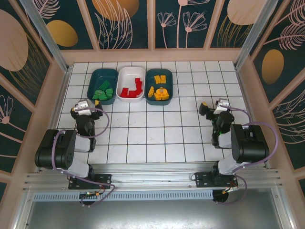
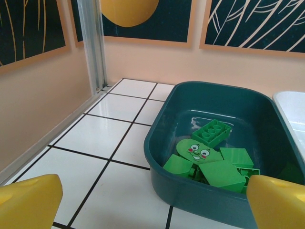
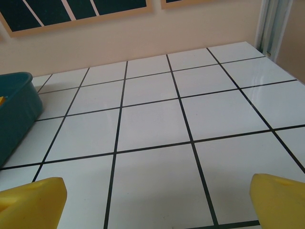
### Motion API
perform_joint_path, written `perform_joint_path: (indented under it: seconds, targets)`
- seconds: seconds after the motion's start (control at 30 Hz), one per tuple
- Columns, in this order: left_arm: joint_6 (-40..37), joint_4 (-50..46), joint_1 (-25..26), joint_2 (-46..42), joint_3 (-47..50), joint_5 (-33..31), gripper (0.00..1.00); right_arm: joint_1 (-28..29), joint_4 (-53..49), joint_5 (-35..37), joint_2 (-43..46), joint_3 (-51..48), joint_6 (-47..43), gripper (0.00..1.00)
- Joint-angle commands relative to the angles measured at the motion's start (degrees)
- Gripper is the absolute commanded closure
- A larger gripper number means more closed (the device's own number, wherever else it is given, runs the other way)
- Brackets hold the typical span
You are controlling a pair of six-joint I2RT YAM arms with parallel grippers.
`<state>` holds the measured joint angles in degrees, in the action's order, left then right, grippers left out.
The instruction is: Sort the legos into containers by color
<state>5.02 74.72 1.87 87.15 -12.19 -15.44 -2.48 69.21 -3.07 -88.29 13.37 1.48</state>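
Sorting task, apparently complete. The three containers stand side by side at the far edge of the table (image 1: 157,133): the left teal tub (image 1: 92,81) holds the green legos (image 1: 103,90), the white tub (image 1: 131,70) the red legos (image 1: 131,88), and the right teal tub (image 1: 170,81) the yellow-orange legos (image 1: 158,90). No loose brick is visible on the tiles, so nothing appears left to move. The left gripper (image 2: 152,202) hangs near the green tub, its yellow fingers (image 2: 28,200) spread wide apart, holding and touching nothing. The right gripper (image 3: 157,202), over bare tiles at the right, is likewise wide apart and empty.
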Motion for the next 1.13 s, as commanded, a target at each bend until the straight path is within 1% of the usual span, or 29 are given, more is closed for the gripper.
perform_joint_path:
  seconds: [0.0,0.8,0.83,0.87,0.93,0.97,1.03,1.1]
  targets:
    - [0.7,0.1,-0.4,-0.1,-0.4,0.3,0.01,0.2,1.5,0.4,0.2,0.3,-0.6,0.01]
    - [0.7,0.0,-0.3,-0.1,-0.4,0.4,0.02,0.3,1.5,0.4,0.1,0.4,-0.8,0.01]
    - [-0.4,0.2,-0.3,0.0,-0.3,2.8,0.01,0.3,1.5,0.4,0.1,0.3,-0.8,0.01]
    - [-2.5,-0.4,-0.4,-0.2,-0.7,8.2,0.01,0.2,1.6,0.4,0.1,0.4,-0.7,0.01]
    - [-2.7,1.1,-0.3,-0.2,0.3,9.2,0.01,0.2,1.6,0.4,0.1,0.4,-0.7,0.01]
    - [-2.7,-0.2,-0.3,-0.2,-0.5,9.1,0.01,0.3,1.5,0.4,0.2,0.4,-0.7,0.01]
    - [-1.4,-1.6,-0.3,0.0,-1.3,6.5,0.01,0.3,1.6,0.4,0.2,0.3,-0.8,0.01]
    - [-1.3,-1.3,-0.4,-0.1,-1.1,6.4,0.01,0.3,1.5,0.4,0.2,0.4,-0.8,0.01]
